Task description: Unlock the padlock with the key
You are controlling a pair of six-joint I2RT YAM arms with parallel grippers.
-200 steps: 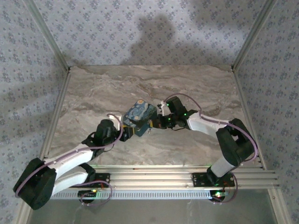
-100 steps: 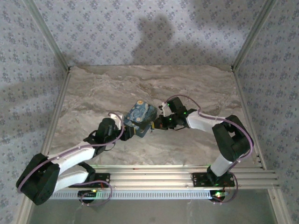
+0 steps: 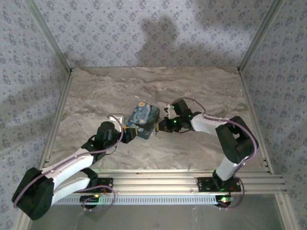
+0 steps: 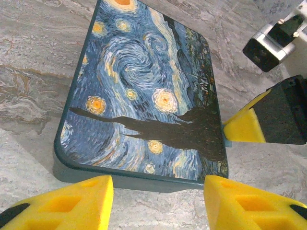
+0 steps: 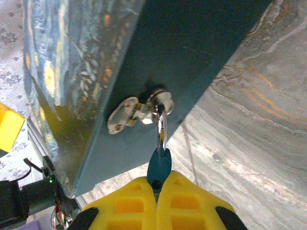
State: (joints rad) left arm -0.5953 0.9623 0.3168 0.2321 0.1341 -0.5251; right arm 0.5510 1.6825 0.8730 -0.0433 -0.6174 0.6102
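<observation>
Meanwhile the right arm has drawn its elbow inward over the last second, and the padlock [image 3: 143,119] has tipped slightly, near the middle of the table [image 3: 201,91]. The right gripper [image 5: 157,184] stays pinched tight on the key [image 5: 161,132], whose blade sits in the keyhole on the padlock's dark side. The left gripper [image 4: 158,184], jaws about half spread, is just short of the padlock's near edge. Probably the turn is under way; nothing looks released yet.
</observation>
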